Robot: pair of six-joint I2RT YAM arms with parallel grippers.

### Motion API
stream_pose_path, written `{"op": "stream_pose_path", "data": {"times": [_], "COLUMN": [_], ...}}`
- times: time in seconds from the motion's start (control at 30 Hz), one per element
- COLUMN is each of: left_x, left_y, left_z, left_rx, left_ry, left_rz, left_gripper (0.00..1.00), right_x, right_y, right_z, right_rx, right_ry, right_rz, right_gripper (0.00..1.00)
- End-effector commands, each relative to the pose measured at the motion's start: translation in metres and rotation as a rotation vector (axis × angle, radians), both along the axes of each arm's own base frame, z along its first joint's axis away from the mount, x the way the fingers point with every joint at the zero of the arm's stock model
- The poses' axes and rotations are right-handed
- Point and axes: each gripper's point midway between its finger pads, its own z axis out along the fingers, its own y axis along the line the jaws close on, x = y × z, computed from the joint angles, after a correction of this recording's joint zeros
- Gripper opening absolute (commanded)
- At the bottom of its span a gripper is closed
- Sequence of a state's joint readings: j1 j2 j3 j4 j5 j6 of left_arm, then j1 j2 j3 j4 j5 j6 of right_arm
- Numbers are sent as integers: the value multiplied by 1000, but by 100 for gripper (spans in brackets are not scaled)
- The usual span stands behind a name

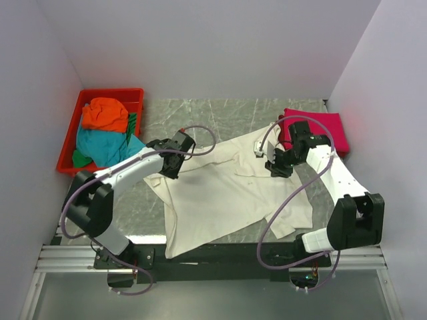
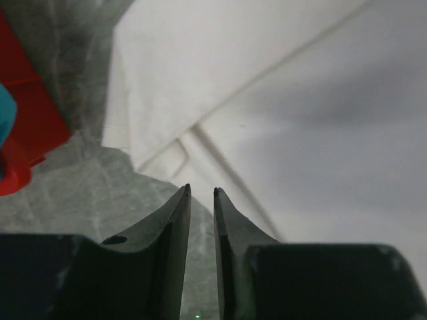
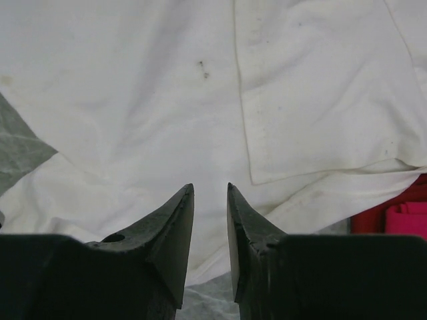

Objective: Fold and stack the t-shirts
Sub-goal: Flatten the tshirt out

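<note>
A large cream-white t-shirt [image 1: 220,193] lies spread and rumpled across the middle of the marble table. My left gripper [image 1: 175,157] hovers over its left sleeve edge, jaws a narrow gap apart with nothing between them [image 2: 201,192]. My right gripper [image 1: 277,167] is above the shirt's upper right part, also narrowly open and empty [image 3: 210,188]. The white cloth [image 3: 133,100] fills the right wrist view, and in the left wrist view the white cloth [image 2: 300,100] takes up the upper right. A folded magenta-pink t-shirt [image 1: 320,130] rests at the back right. An orange t-shirt [image 1: 105,113] and a teal t-shirt [image 1: 100,143] are piled in the tray.
A red plastic tray [image 1: 70,143] stands at the back left and also holds some green cloth [image 1: 131,127]; its corner [image 2: 33,113] shows in the left wrist view. White walls close in three sides. Bare marble [image 1: 200,113] shows behind the white shirt.
</note>
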State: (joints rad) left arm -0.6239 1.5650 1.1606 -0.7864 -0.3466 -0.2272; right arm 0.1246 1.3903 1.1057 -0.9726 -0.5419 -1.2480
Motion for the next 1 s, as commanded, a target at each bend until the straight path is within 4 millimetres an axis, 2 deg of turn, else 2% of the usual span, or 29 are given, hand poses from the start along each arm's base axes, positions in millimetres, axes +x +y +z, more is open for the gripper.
{"op": "stream_pose_path", "data": {"times": [0.0,0.03,0.13,0.27,0.4,0.5,0.6,0.67,0.7,0.73,0.77,0.8,0.87,0.97], "left_x": [20,21,19,12,7,-1,-3,0,3,0,6,8,5,-2], "left_y": [43,52,59,72,70,66,69,70,77,67,63,67,57,61], "left_z": [5,-3,-18,-33,-32,-29,-26,-21,-19,-16,-12,-9,-8,-19], "left_rx": [179,164,149,182,118,35,-66,-157,-211,-321,-394,-444,-554,-573], "left_ry": [-80,-51,-26,6,19,24,27,5,3,23,4,-6,0,28], "left_rz": [67,103,124,163,183,210,272,313,354,343,361,388,399,464], "left_gripper": [27,28,30,32,36,46,50,50,48,40,39,38,38,37], "right_x": [18,21,30,41,47,49,50,50,51,51,51,51,52,51], "right_y": [2,0,-5,-7,-4,-4,-5,-4,-4,-4,-3,-3,-3,-2], "right_z": [5,-1,-11,-15,-15,-16,-18,-19,-19,-19,-19,-19,-18,-19], "right_rx": [39,31,8,-3,6,8,6,8,8,10,15,16,21,21], "right_ry": [-47,-35,-26,-22,-16,-15,-16,-14,-12,-11,-11,-10,-16,-18], "right_rz": [-32,-41,-61,-64,-65,-66,-70,-72,-72,-72,-72,-75,-76,-72], "right_gripper": [34,34,37,38,38,38,38,38,38,38,38,38,38,38]}}
